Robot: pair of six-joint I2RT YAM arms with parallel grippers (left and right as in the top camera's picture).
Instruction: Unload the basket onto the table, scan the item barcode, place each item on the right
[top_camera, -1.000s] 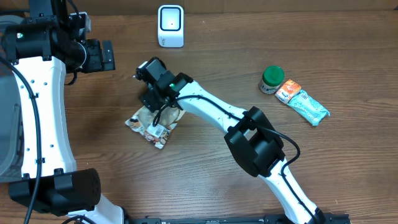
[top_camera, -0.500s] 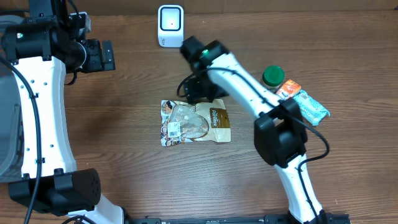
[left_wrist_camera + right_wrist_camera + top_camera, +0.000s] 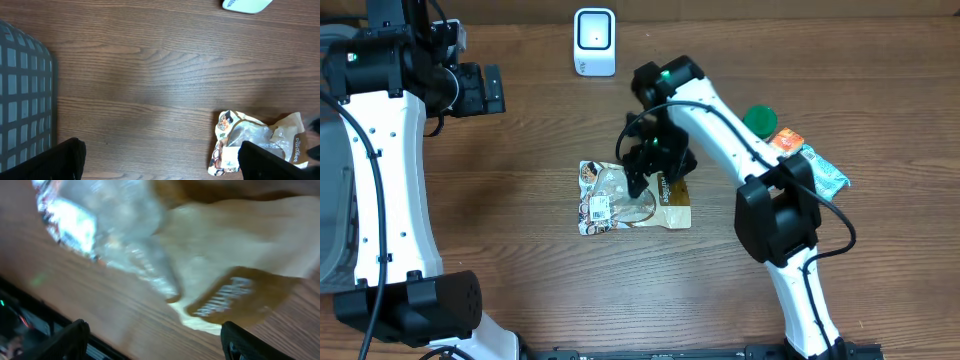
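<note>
- The left gripper [image 3: 480, 90] has not moved over the last second. It hangs at the far left of the desk [image 3: 520, 250] with its jaws spread wide and nothing in them, well apart from everything else.
- The scanner [image 3: 594, 41] stands upright at the back edge where it was, with its window facing the desk.
- The snack pouch [image 3: 610, 198] is what has changed. A second ago it lay bunched and skewed further left, under the right gripper. Now it lies spread out flat in the middle of the desk, in front of the scanner and a little to its right, well apart from it.
- A white label [image 3: 598, 207] now shows face up near the pouch's left end. It may carry the barcode, though it is too small to read.
- The right gripper [image 3: 655, 172] let go, pulled back toward the scanner, and has now come back low over the pouch's right half. Its jaws are wide open and hold nothing.
- In my judgement this is a re-grasp: the item has been laid flat, and it still has to be picked up and its label turned to the scanner.
- The green-lidded jar [image 3: 758, 124] and the wrapped bars [image 3: 817, 172] at the right are untouched.
</note>
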